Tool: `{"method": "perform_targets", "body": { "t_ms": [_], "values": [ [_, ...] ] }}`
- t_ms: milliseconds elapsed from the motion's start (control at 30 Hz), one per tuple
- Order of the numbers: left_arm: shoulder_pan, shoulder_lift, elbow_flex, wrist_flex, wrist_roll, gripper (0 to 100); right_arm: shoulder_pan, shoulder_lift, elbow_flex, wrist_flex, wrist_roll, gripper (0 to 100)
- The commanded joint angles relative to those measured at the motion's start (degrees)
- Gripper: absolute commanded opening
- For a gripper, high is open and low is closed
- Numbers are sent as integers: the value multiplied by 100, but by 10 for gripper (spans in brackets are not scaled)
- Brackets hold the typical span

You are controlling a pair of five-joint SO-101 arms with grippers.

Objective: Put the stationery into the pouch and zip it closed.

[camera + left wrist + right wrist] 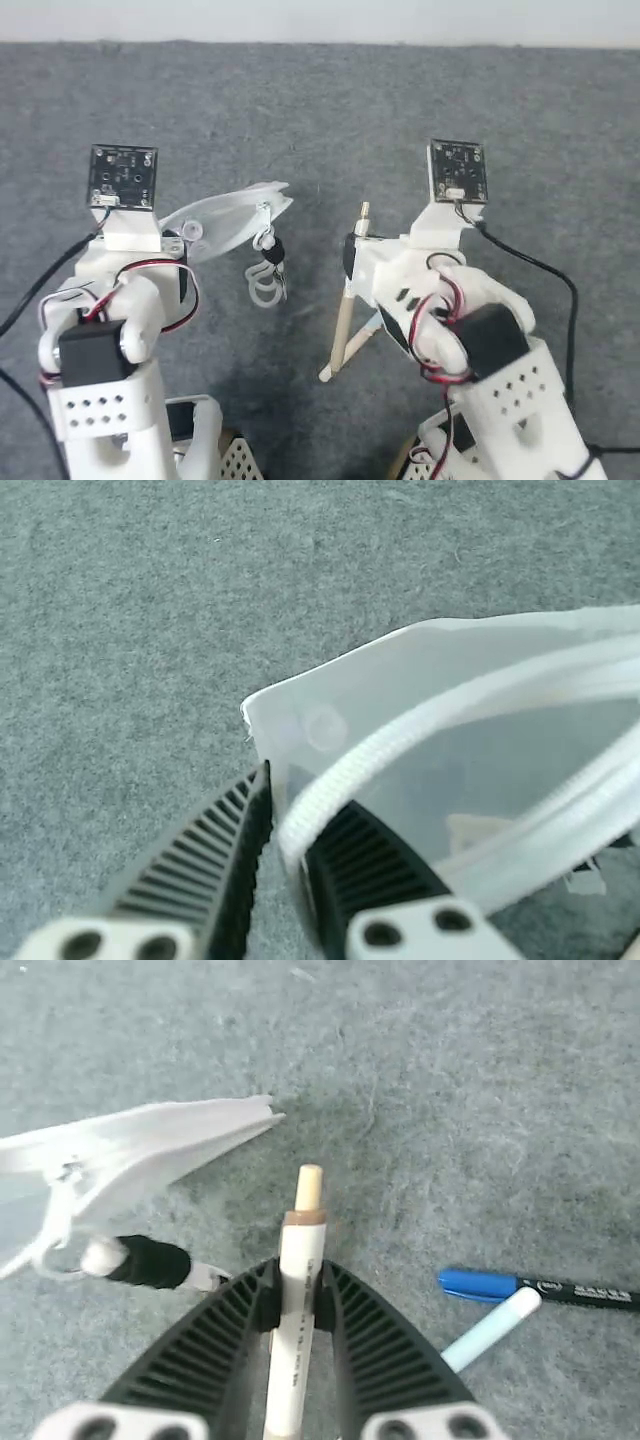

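Note:
A translucent white pouch (232, 218) hangs over the grey carpet with its zipper mouth open (450, 730). My left gripper (275, 785) is shut on the pouch's corner, at the end of the zipper. A black zipper pull with white rings (266, 268) hangs from the pouch's other end (145, 1260). My right gripper (297, 1280) is shut on a cream pencil (298, 1250), whose eraser end points past the pouch's tip (150, 1145). In the high view the pencil (343, 325) slants just right of the pouch, held by the right gripper (352, 258).
A blue marker with a black barrel (540, 1288) and a light blue pen (490, 1330) lie on the carpet beside the right gripper. The light blue pen (365, 337) sits under the right arm. The carpet (320, 110) stretches bare beyond both arms.

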Motion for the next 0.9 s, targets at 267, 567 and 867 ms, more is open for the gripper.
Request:
{"method": "perform_targets", "body": {
  "t_ms": [267, 567, 867],
  "values": [
    [-9, 35, -57, -229, -44, 12, -444, -743, -79, -567, -35, 6],
    [-9, 35, -48, -229, -44, 12, -444, -1473, -79, -1569, -26, 6],
    [-9, 35, -57, -229, -44, 12, -444, -1631, -79, -2369, 519, 6]
  ]
}}
